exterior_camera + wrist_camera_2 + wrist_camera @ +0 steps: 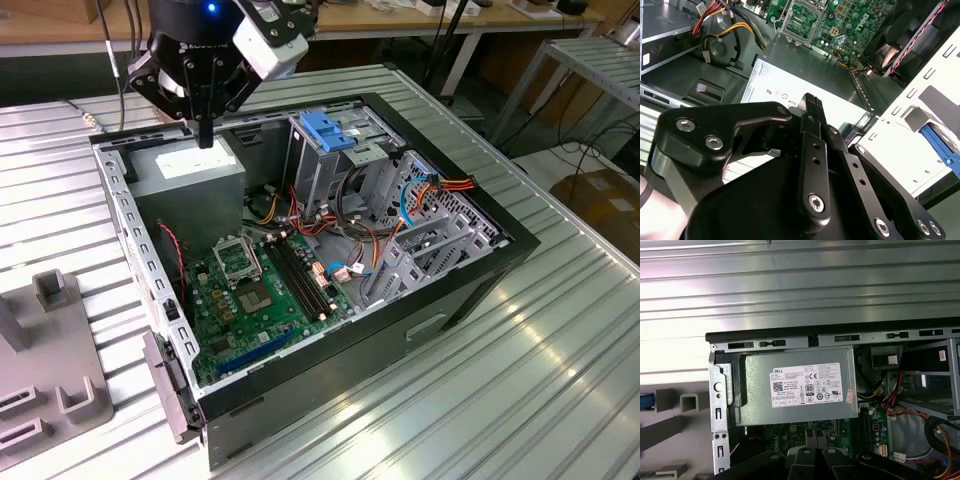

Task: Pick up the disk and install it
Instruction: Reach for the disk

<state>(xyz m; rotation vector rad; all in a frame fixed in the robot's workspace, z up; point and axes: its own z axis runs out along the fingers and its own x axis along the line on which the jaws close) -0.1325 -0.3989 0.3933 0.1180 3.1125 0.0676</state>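
My gripper (pixel 205 138) hangs over the back left corner of the open computer case (pixel 470 290), just above the grey power supply box (pixel 190 170). Its black fingers (pixel 812 105) are pressed together with nothing between them. In the first wrist view the gripper (pixel 810 457) sits over the labelled power supply box (pixel 795 385). A strip of bright blue plastic (pixel 940 145) shows beyond the case's pale rear wall, and a blue bit (pixel 645 401) lies by the grey fixture outside the case. I cannot tell whether this is the disk.
Inside the case are the green motherboard (pixel 260 290), bundles of coloured cables (pixel 420 195) and a tall metal cage with a blue latch (pixel 325 130) on top. A grey slotted fixture (pixel 50 390) stands on the ribbed metal table (pixel 560 330) at the exterior view's left.
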